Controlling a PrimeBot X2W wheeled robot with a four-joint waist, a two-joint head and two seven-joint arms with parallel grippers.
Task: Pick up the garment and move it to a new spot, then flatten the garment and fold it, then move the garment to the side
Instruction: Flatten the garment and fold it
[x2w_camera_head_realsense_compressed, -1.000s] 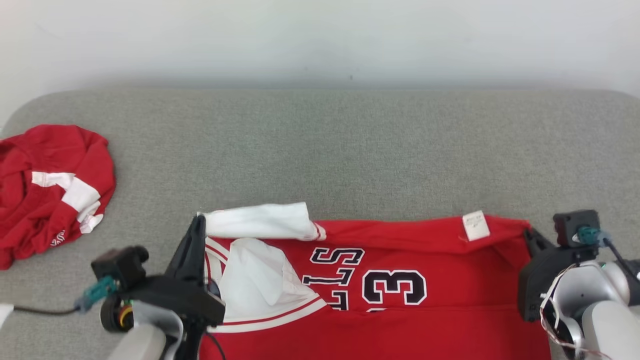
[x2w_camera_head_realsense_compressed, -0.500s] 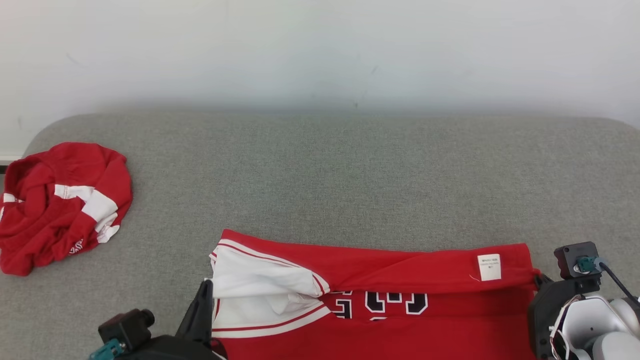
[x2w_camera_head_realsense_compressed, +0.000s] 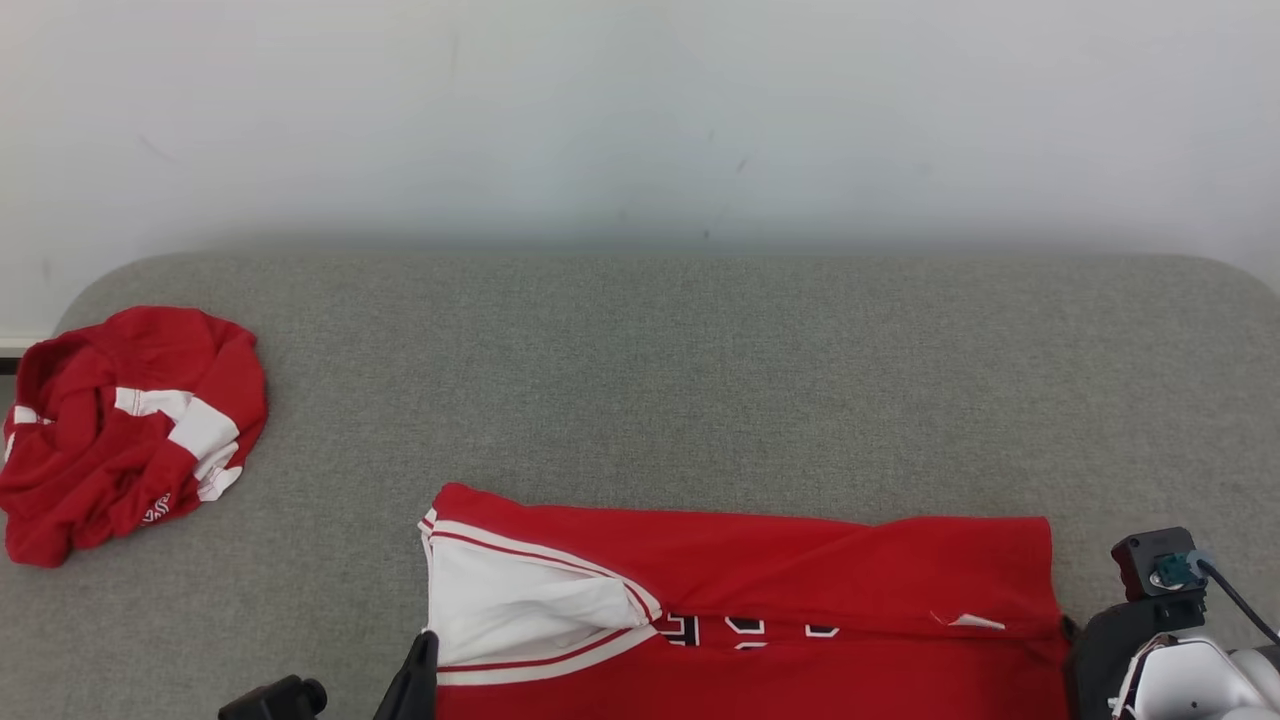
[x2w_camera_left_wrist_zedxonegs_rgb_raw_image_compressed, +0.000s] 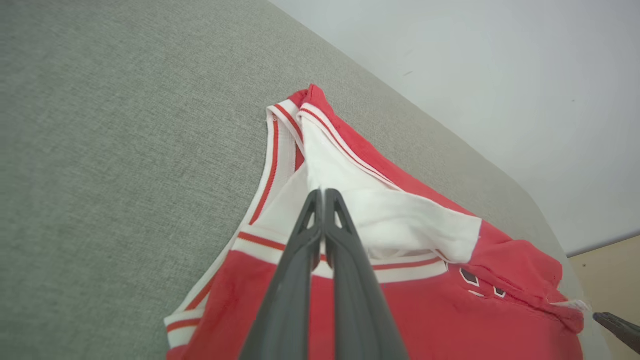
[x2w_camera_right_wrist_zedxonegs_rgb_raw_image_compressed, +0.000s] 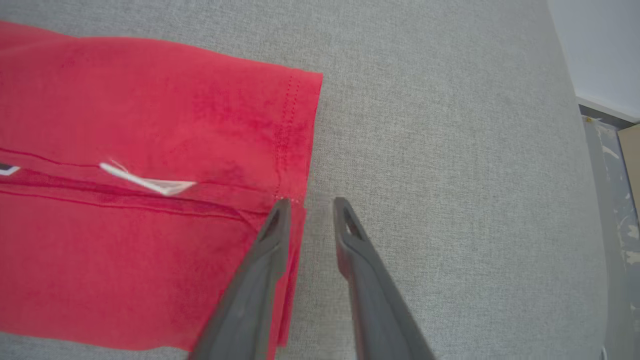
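Red jersey (x2w_camera_head_realsense_compressed: 760, 570): we see it along the near edge of the grey cushion (x2w_camera_head_realsense_compressed: 700, 380), running from the cushion's middle toward its right end as one long band, with the number almost covered.
Change: a second ago the jersey's far half was lifted, with the number and the care label (x2w_camera_right_wrist_zedxonegs_rgb_raw_image_compressed: 150, 182) facing up. Now that half has come over toward the cushion's near edge and lies flat, the label tucked at the fold line.
Right gripper (x2w_camera_right_wrist_zedxonegs_rgb_raw_image_compressed: 312, 205): its fingers have just parted, leaving a clear gap. One tip touches the hem corner and the other is over bare cushion. It holds nothing.
Left gripper (x2w_camera_left_wrist_zedxonegs_rgb_raw_image_compressed: 322, 192): fingers pressed together, tips on the white armhole panel (x2w_camera_left_wrist_zedxonegs_rgb_raw_image_compressed: 380, 210). We cannot tell whether cloth is pinched between them.
Crumpled garment (x2w_camera_head_realsense_compressed: 130, 430): at the cushion's left end, well apart from the jersey.
Meaning: we judge that the first lengthwise fold is laid and the release is under way, though the left side has yet to let go. More folding and the move to the cushion's side remain.
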